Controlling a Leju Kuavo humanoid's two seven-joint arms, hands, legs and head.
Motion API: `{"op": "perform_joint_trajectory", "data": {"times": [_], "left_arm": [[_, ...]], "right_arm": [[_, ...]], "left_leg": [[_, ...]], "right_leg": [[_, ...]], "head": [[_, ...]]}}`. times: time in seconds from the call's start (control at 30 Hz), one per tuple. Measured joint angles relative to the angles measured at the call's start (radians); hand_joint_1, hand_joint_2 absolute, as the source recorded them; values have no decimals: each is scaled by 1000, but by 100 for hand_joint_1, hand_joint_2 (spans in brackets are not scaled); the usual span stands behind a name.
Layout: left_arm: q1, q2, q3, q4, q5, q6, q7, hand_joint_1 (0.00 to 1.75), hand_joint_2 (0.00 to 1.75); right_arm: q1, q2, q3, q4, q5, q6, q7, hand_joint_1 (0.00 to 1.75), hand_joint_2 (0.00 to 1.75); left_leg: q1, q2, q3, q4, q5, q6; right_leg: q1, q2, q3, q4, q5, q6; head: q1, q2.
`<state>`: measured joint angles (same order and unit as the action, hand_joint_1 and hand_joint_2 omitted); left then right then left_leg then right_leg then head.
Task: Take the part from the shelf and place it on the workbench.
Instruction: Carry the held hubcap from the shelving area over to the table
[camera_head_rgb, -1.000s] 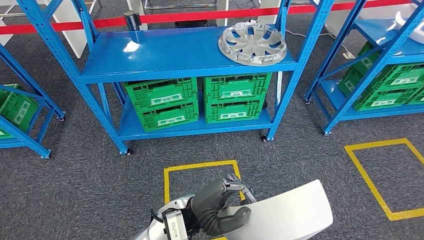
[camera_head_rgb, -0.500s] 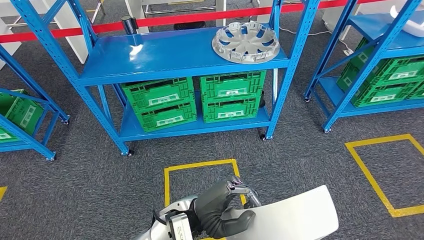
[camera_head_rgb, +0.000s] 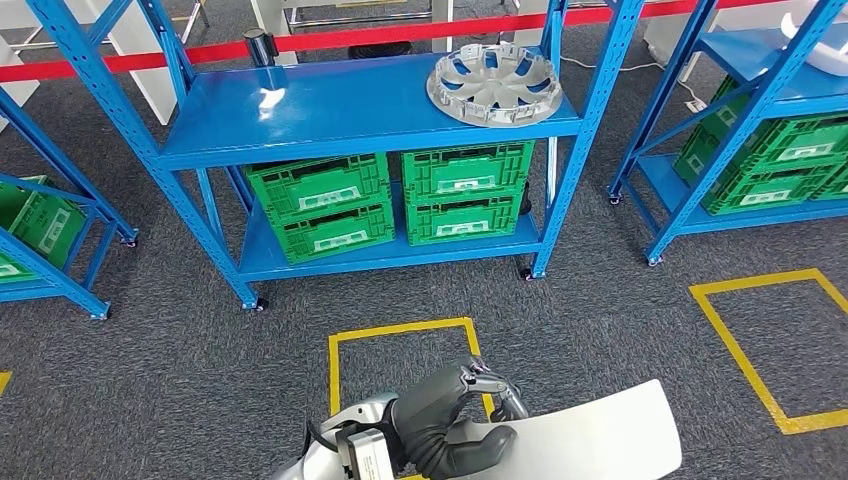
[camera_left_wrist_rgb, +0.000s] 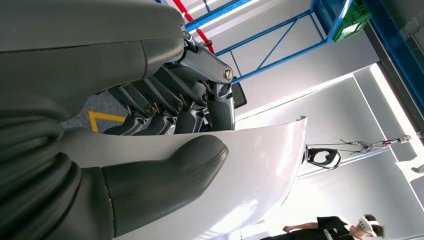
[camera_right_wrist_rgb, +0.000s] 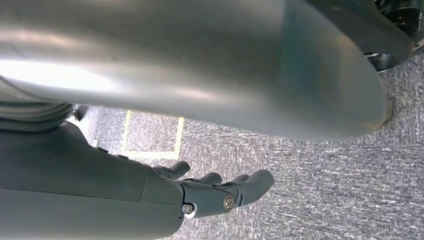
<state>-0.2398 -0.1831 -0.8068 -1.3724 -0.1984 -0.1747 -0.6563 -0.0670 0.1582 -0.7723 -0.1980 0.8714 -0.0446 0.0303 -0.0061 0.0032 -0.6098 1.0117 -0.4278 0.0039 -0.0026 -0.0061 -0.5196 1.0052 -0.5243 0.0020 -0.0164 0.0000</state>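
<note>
One part (camera_head_rgb: 590, 440), a white curved panel, is already off the shelf (camera_head_rgb: 330, 110), gripped at its near edge by the left hand (camera_head_rgb: 455, 425), thumb on top and fingers beneath. The right hand (camera_right_wrist_rgb: 220, 192) hangs empty, fingers loosely apart. Carrying is underway; next comes turning toward the table, none of it visible yet.

Glossy smooth white part (camera_head_rgb: 590, 440); rough grey carpet (camera_head_rgb: 180, 380).

Shelf (camera_head_rgb: 330, 105) blue; crates (camera_head_rgb: 390, 200) green; hubcap (camera_head_rgb: 494, 84) silver; panel (camera_head_rgb: 600, 440) white; floor squares (camera_head_rgb: 400, 332) marked yellow; carpet (camera_head_rgb: 150, 370) grey.
</note>
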Motion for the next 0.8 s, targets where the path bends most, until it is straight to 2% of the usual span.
{"op": "perform_joint_trajectory", "data": {"times": [0.07, 0.13, 0.2, 0.27, 0.33, 0.37, 0.4, 0.43, 0.5, 0.53, 0.57, 0.6, 0.67, 0.7, 0.73, 0.8], "left_arm": [[-4, 0, 0, 1, 0, -1, 1, 175, 175], [-9, -1, 0, 2, 0, -1, 2, 175, 175], [-13, -5, 0, 2, 0, -3, 2, 175, 175], [-19, -9, -2, 3, 0, -7, 2, 175, 175], [-22, -10, -5, 8, 0, -10, 3, 175, 175], [-22, -10, -6, 10, 0, -11, 3, 175, 175], [-22, -10, -7, 12, 0, -11, 3, 175, 175], [-22, -10, -8, 14, 0, -11, 3, 175, 175], [-23, -11, -9, 16, 0, -11, 3, 175, 175], [-23, -11, -9, 16, 0, -11, 3, 175, 175], [-23, -11, -9, 15, 0, -11, 3, 175, 175], [-23, -11, -9, 15, 0, -11, 3, 175, 175], [-24, -12, -10, 15, 0, -11, 2, 175, 175], [-25, -12, -11, 15, 0, -11, 2, 175, 175], [-25, -13, -11, 15, 0, -11, 1, 175, 175], [-25, -12, -12, 16, 0, -12, 0, 175, 175]], "right_arm": [[0, 1, -2, 0, -2, 0, -3, 0, 0], [-1, 3, -4, 0, -3, 0, -6, 0, 0], [-2, 4, -4, 0, -4, 0, -8, 0, 0], [-3, 4, -4, 0, -4, 0, -12, 0, 0], [-2, 4, -5, 0, -4, 0, -14, 0, 0], [-1, 4, -5, 0, -4, 0, -15, 0, 0], [-1, 3, -5, 0, -4, 0, -15, 0, 0], [0, 2, -5, 0, -4, 0, -16, 0, 0], [-2, 1, -6, 0, -3, 0, -17, 0, 0], [-3, 2, -6, 0, -3, 0, -17, 0, 0], [-4, 3, -7, 0, -2, -1, -17, 0, 0], [-5, 4, -7, 0, -2, -2, -17, 0, 0], [-4, 3, -9, -1, -1, -3, -14, 0, 0], [-3, 3, -9, 0, 0, -3, -11, 0, 0], [-2, 3, -10, 0, -1, -3, -8, 0, 0], [-3, 3, -11, 0, -1, -2, -4, 0, 0]], "left_leg": [[-3, 0, -3, 4, -3, 7], [-6, -1, -3, 1, -3, 18], [1, 3, 8, -25, 10, 24], [8, 11, 15, -45, 23, 27], [9, 21, 9, -44, 24, 28], [10, 27, 5, -40, 23, 26], [13, 35, 0, -35, 22, 23], [17, 42, -5, -27, 20, 18], [27, 58, -15, -2, 9, 1], [29, 65, -21, 12, 2, -10], [29, 72, -23, 22, -3, -19], [28, 78, -23, 26, -6, -27], [32, 89, -19, 25, -6, -40], [34, 80, -21, 32, -16, -46], [36, 63, -31, 57, -37, -50], [34, 21, -73, 165, -111, -52]], "right_leg": [[-3, -1, 0, -2, 2, 6], [-5, -1, 2, -10, 6, 14], [-3, 1, 0, -3, 0, 20], [-5, 4, -36, 72, -48, 28], [-10, 5, -105, 200, -111, 38], [-15, 5, -130, 243, -122, 43], [-20, 4, -137, 251, -114, 49], [-26, 0, -122, 218, -86, 56], [-34, -24, -61, 96, -24, 70], [-35, -37, -41, 53, -4, 67], [-34, -45, -36, 35, 3, 59], [-30, -44, -43, 40, 2, 46], [-28, -28, -51, 41, 9, 23], [-28, -20, -54, 41, 13, 14], [-29, -13, -57, 41, 17, 7], [-27, 1, -65, 40, 24, -3]], "head": [[0, 0], [-1, 0], [0, 0], [3, 0], [5, 0], [6, 0], [6, 0], [6, 0], [7, 0], [10, 0], [11, 0], [12, 0], [8, 0], [7, 0], [5, 0], [0, 0]]}}
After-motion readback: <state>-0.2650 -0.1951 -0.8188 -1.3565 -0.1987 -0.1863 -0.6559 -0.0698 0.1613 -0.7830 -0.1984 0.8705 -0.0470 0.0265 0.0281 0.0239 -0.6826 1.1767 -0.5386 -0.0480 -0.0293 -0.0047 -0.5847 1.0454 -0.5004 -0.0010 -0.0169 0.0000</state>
